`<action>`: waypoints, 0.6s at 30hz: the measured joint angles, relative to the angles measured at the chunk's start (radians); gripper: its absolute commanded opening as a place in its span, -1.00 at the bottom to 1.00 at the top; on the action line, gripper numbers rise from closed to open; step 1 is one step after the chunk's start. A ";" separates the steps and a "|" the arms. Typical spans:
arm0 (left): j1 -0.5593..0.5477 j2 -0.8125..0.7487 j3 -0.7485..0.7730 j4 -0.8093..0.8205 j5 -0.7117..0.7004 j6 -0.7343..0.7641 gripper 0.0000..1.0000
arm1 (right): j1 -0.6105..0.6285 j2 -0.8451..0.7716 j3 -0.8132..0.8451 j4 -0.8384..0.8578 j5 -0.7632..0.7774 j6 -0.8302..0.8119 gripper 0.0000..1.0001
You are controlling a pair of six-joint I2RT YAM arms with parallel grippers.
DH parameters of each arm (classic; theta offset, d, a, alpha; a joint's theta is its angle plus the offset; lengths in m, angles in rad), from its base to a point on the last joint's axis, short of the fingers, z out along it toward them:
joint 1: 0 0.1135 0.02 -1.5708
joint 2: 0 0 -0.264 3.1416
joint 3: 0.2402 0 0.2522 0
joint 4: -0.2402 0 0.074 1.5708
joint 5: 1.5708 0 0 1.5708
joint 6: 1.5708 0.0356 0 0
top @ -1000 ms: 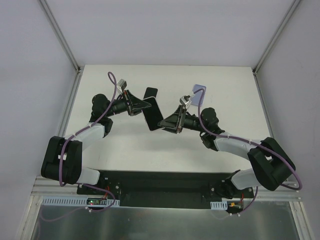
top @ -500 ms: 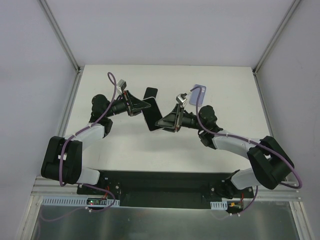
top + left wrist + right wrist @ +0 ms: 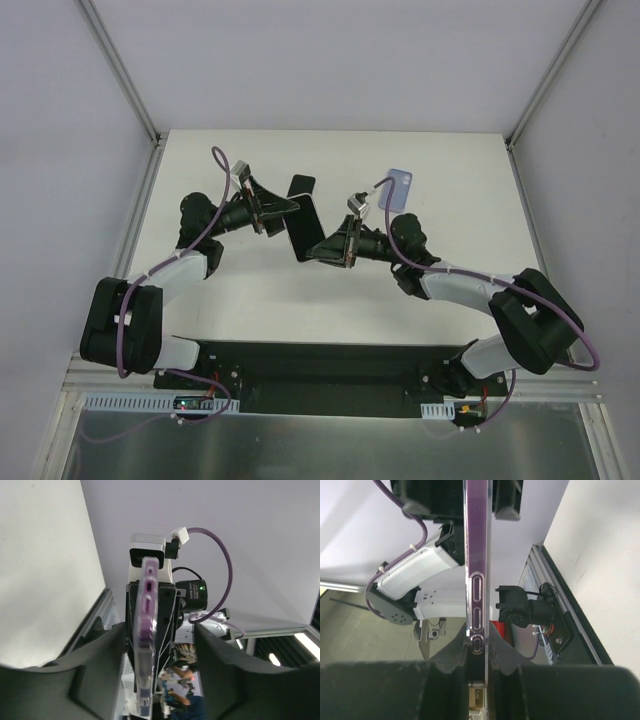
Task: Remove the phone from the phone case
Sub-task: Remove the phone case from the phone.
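The phone (image 3: 300, 222) sits inside its translucent purple phone case (image 3: 477, 555) and is held in the air at the centre of the top view, above the desk (image 3: 250, 300), with one arm on each side of it.

The right end effector (image 3: 318, 249) is clamped on the lower end. In its wrist view both fingers (image 3: 445, 662) press against the thin edge-on slab. The left end effector (image 3: 283, 207) straddles the upper end, but in its wrist view one finger (image 3: 100, 665) lies close to the case and a gap shows on the other side. It looks spread rather than clamped.

The main hazard is a drop. Only one grip appears to carry the load, and it is on a smooth, narrow surface. If the left side pushes or pries at the case lip, that could lever the slab out of the right fingers and send it down to the desk.

A second risk is that the right fingers squeeze case and phone together, which would lock the phone in and let the case only flex. If the left fingers close off-centre, they could also twist the slab instead of peeling the rim.
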 measured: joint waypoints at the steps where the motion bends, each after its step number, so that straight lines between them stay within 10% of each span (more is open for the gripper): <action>1: 0.000 -0.008 -0.008 0.002 -0.006 -0.011 0.63 | 0.000 -0.002 -0.004 -0.004 0.010 -0.003 -0.97; 13: -0.068 -0.081 -0.145 0.078 -0.077 -0.069 0.34 | -0.011 -0.014 -0.018 -0.072 0.073 -0.027 -0.97; 18: -0.121 -0.003 -0.137 0.154 -0.102 -0.097 -0.46 | -0.009 -0.014 -0.017 -0.072 0.069 -0.027 -0.97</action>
